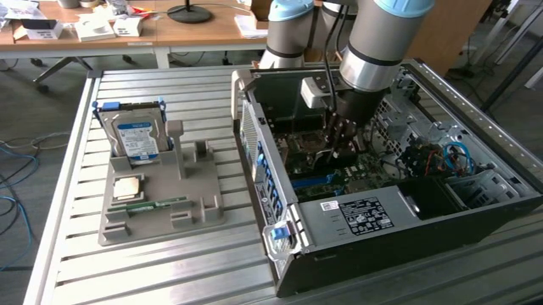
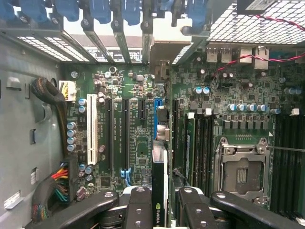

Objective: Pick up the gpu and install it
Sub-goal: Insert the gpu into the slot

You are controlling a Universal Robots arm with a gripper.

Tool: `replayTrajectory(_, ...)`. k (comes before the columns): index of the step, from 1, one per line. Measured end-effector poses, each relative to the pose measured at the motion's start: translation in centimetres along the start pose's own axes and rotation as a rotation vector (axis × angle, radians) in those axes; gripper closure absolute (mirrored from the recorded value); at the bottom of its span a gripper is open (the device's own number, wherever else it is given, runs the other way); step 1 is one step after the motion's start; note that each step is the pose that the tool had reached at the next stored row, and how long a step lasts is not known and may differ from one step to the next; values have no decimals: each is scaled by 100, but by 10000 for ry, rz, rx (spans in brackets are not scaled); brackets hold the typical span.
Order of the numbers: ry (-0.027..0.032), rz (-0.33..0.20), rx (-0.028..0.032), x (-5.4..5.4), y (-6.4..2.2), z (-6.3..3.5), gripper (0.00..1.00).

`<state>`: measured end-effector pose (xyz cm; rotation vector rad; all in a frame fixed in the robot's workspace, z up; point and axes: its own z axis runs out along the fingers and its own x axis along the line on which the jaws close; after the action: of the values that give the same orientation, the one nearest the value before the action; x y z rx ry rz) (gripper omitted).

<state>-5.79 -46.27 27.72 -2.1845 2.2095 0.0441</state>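
in the exterior view the pincer (image 1: pixel 339 145) is sunk deep in the open computer case (image 1: pixel 407 254), and the arm (image 1: pixel 382 44) hides what it holds there. the wrist view shows it: the pincer is clamped on the gpu (image 2: pixel 159 191), a thin dark card seen edge-on between two black fingers (image 2: pixel 139 207), its near end cut off by the frame. the card is lined up with the blue slot (image 2: pixel 159 107) on the motherboard (image 2: pixel 128 143); whether it touches the slot i cannot tell. a green nvidia mark sits on the card's edge. the case's label (image 1: pixel 360 215) has print too small to read, as does the blue label on the hard drive (image 1: pixel 136 140). the one case lies toward the edge of the surface (image 1: pixel 170 273) at the exterior view's right. one grey tray (image 1: pixel 195 219) toward the opposite edge holds one upright hard drive, one square chip (image 1: pixel 127 187) and one green memory stick (image 1: pixel 157 205) standing on its long edge. the board shows one white slot (image 2: pixel 91 129) with two long black ones beside it.
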Motion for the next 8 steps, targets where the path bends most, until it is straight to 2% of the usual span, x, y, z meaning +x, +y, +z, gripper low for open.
replayTrajectory(8, 1, 1, 0, 22, 24, 6, 74)
